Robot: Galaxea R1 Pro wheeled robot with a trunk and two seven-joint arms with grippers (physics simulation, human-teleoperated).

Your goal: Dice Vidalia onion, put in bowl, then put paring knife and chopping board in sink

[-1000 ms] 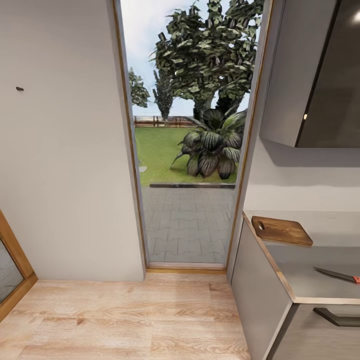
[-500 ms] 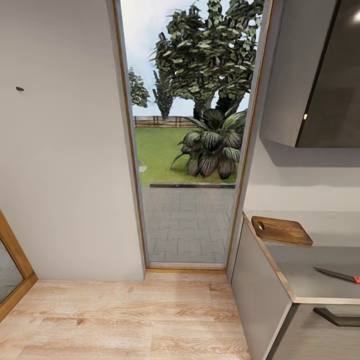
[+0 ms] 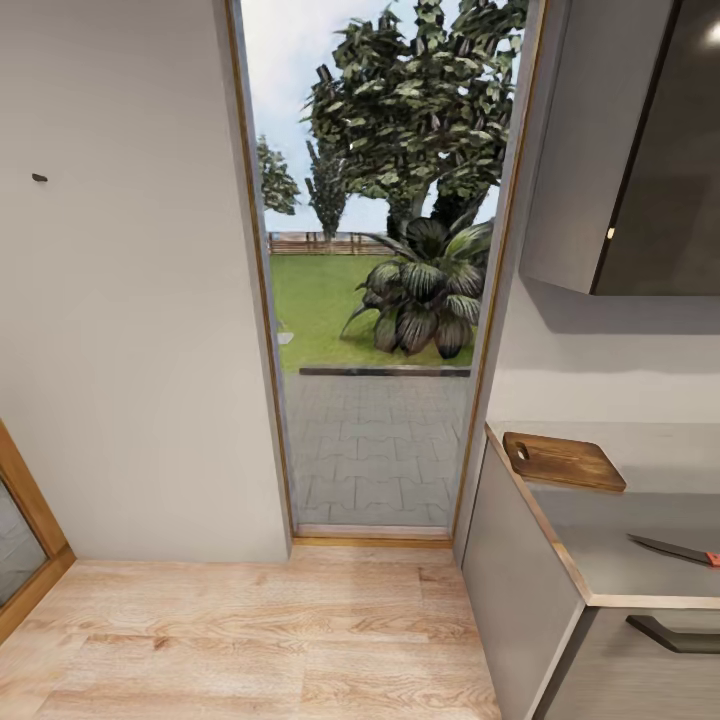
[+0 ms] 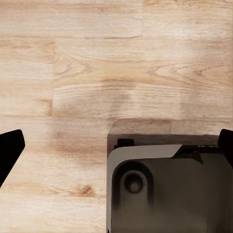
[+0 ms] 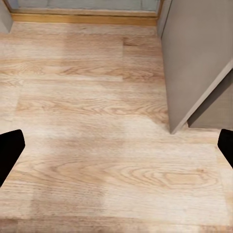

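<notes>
In the head view the brown chopping board (image 3: pixel 563 461) lies on the grey countertop (image 3: pixel 620 578) at the right, close to the counter's end by the doorway. The paring knife (image 3: pixel 672 549) lies nearer to me on the same countertop, its dark blade pointing left and its orange-red handle cut off by the picture's right edge. My left gripper (image 4: pixel 116 145) is open above the wood floor, its black fingertips (image 4: pixel 9 150) far apart and holding nothing. My right gripper (image 5: pixel 116 148) is also open over the floor, with nothing between its fingertips (image 5: pixel 9 151).
A tall glass door (image 3: pixel 375 300) straight ahead looks onto a paved garden. A plain wall (image 3: pixel 120 300) stands at the left, with a wood frame (image 3: pixel 25 545) low beside it. Grey lower units (image 3: pixel 510 580) and an upper cabinet (image 3: pixel 630 150) fill the right. Light wood floor (image 3: pixel 250 640) lies ahead. My dark base (image 4: pixel 170 189) sits under the left gripper.
</notes>
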